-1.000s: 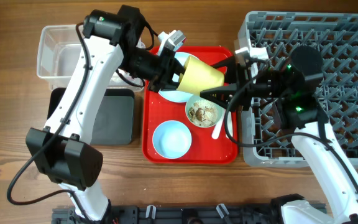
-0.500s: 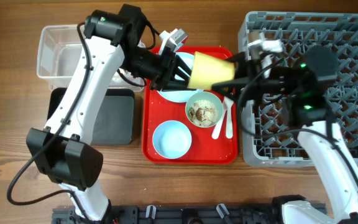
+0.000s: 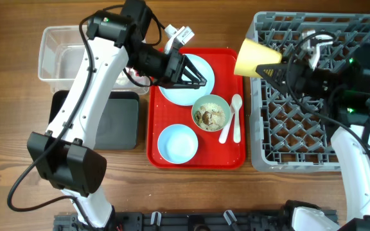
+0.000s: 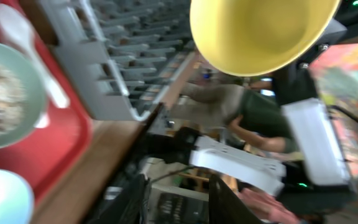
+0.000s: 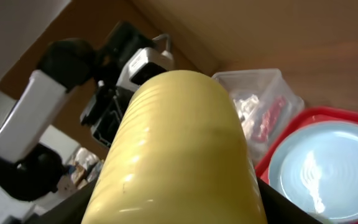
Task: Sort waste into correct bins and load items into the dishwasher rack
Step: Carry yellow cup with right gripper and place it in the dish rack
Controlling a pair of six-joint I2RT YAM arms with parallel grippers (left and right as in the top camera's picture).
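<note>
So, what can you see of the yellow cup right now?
The yellow cup is a plain, plastic-looking tapered tumbler, empty inside. It hangs on its side, mouth toward the red tray, gripped by the right gripper over the left edge of the grey dishwasher rack. Nothing else touches it.

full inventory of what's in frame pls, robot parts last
serving tray: 1, red, table centre
plate: 1, pale blue, tray's far end
green bowl: 1, pale green, mid-tray, holding food scraps
blue bowl: 1, pale blue, tray's near end, empty
spoons: 2, white, tray's right side
rack: 1, grey, right of the tray
cup: 1, yellow, held on its side at the rack's far left corner
tub: 1, clear, far left
tissue, wrapper strip: 1 each, white and red, in the tub
black tray: 1, black, nearer than the tub
left hand: 1, black, open, empty, over the plate
right hand: 1, black, shut on the cup
</note>
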